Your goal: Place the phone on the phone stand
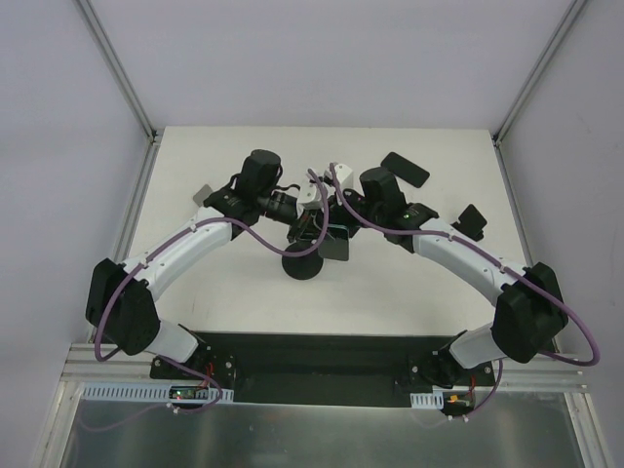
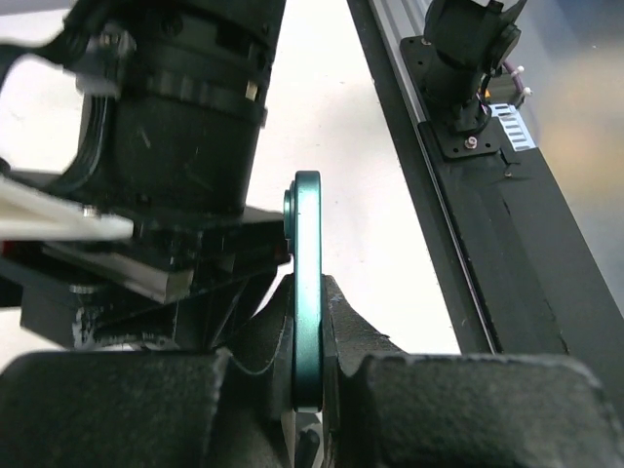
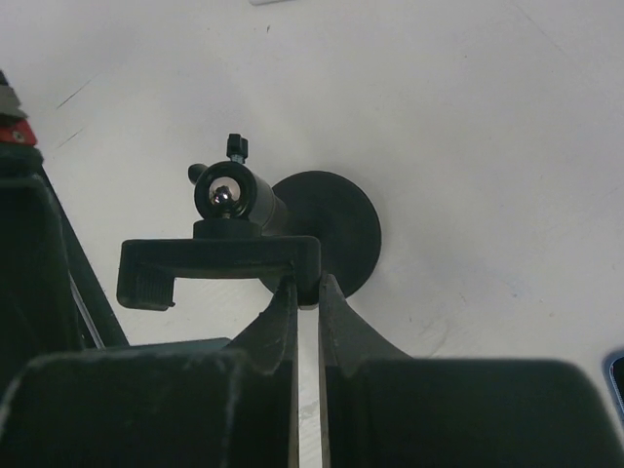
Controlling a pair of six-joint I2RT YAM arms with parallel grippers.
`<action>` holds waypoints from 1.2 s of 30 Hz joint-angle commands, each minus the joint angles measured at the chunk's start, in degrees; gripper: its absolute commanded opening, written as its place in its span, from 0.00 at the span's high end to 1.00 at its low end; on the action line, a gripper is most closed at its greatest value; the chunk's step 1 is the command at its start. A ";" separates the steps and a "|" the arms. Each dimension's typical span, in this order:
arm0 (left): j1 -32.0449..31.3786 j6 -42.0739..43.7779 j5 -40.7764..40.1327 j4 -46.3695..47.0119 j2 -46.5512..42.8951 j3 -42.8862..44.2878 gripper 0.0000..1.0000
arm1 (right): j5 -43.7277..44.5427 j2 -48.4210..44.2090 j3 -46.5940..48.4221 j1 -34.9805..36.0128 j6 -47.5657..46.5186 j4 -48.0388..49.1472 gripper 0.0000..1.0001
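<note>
**Fig. 1.** Left tool (image 2: 309, 336) clamped on the phone (image 2: 308, 244), which is held edge-on above the counter (image 3: 468, 146), close to the stand (image 3: 239, 200) but not yet in its cradle (image 3: 214, 258). Right tool (image 3: 306, 292) pinched shut on the cradle's rim, steadying it.

Risks:
1. The phone's thin, rounded teal edge looks like smooth metal and may pivot or slip between the 2 pads if it strikes the cradle lip off-line.
2. The stand's ball joint (polished, visible at the neck) may swivel under load, tipping the cradle.
3. The 2 wrists are crowded and may collide.

Stand: matte black plastic, round flat base (image 3: 341, 224), bracket-shaped cradle with 1 hooked end. Counter: plain white, matte.
</note>
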 commanded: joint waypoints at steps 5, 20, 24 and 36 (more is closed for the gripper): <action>5.12 5.91 3.45 -2.70 0.40 2.68 1.00 | -3.38 -1.66 3.25 -0.31 -0.30 1.47 0.99; 5.48 3.54 3.62 -3.41 1.19 3.28 1.00 | -3.75 -1.92 5.36 -0.40 -1.53 -2.14 0.99; 6.01 1.08 -1.10 -4.73 0.33 3.12 1.00 | 3.02 -3.23 4.92 -0.31 -0.40 -2.93 0.99; 3.28 -17.20 -56.22 -1.66 -13.82 -7.07 1.00 | 55.23 -6.31 -2.37 14.63 21.73 4.90 0.99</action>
